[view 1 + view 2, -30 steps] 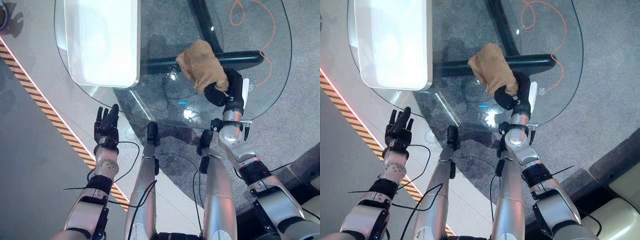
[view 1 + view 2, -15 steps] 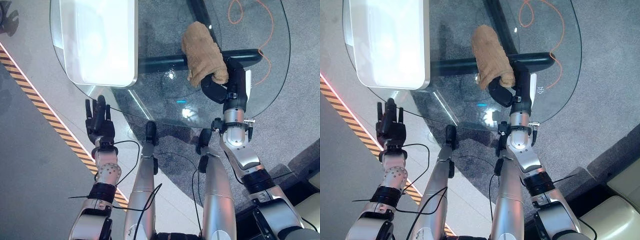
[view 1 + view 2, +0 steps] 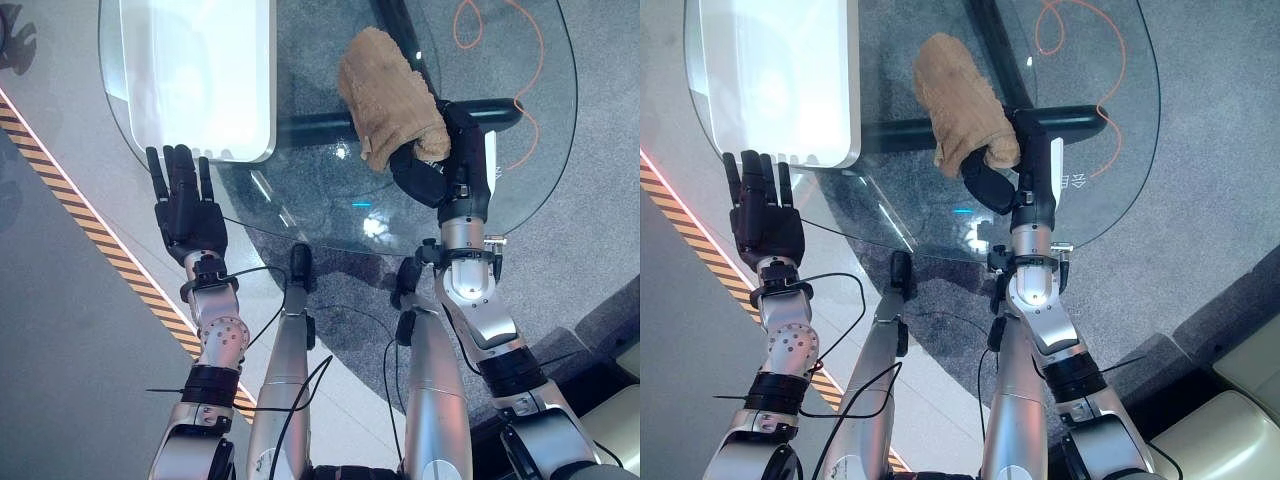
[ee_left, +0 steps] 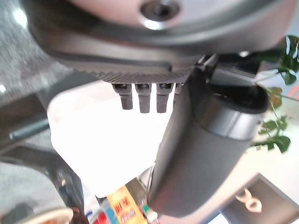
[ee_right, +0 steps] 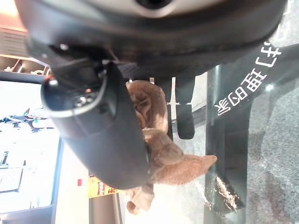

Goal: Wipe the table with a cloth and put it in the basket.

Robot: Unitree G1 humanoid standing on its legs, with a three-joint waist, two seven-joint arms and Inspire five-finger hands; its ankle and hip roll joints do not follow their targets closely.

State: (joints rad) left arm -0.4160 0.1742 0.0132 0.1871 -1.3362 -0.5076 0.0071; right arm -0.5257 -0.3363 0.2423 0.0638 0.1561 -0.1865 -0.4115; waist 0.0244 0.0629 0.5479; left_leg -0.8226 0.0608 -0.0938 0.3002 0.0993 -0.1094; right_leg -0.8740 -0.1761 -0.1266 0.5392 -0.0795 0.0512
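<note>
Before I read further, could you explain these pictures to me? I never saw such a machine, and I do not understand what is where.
This is a humanoid robot looking down at its own arms. Two pictures come from cameras in its head; the other two sit on its wrists, very close to each hand. In front is a round glass table, so the floor shows through it. A white tray rests on the glass. The right robot hand grips a tan cloth held above the table. The left robot hand is open beside the table's edge and holds nothing.
</note>
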